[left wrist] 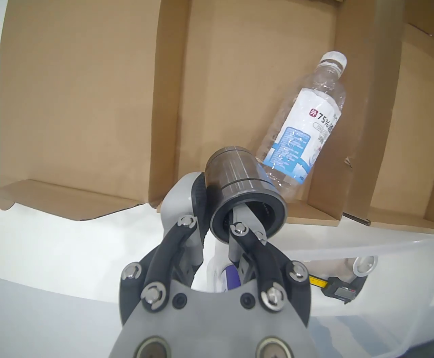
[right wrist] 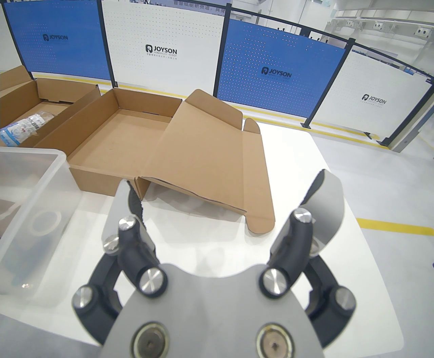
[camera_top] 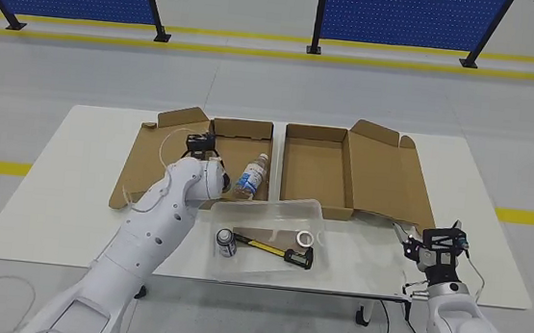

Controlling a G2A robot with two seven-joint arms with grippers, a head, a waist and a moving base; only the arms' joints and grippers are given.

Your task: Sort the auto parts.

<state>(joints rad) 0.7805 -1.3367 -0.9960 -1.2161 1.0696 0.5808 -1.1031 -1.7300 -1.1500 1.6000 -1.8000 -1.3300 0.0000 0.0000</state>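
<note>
Top view: a white tabletop [camera_top: 73, 177] carries two open brown cardboard boxes side by side. The left cardboard box [camera_top: 147, 160] holds a clear plastic bottle with a white and blue label [camera_top: 252, 177], lying slanted. The right cardboard box [camera_top: 315, 166] has its lid flap spread out towards the right. In front of the boxes stands a clear plastic bin [camera_top: 273, 203]. It holds a short dark metal cylinder [camera_top: 227, 242], a yellow and black measuring tool [camera_top: 278, 252] and a white ring [camera_top: 305, 238]. The left arm lies over the near edge of the left box. The right hand [camera_top: 431, 242] sits near the tabletop's front right corner, well apart from the bin

Left wrist view: the left hand [left wrist: 220, 206] grips a dark grooved metal sleeve [left wrist: 242, 190] by its wall, with one finger inside the bore and one outside. The sleeve hangs over the left box's near wall, close to the bottle's base

Right wrist view: the right hand is spread wide and holds nothing, above bare tabletop just in front of the right box's flap
</note>
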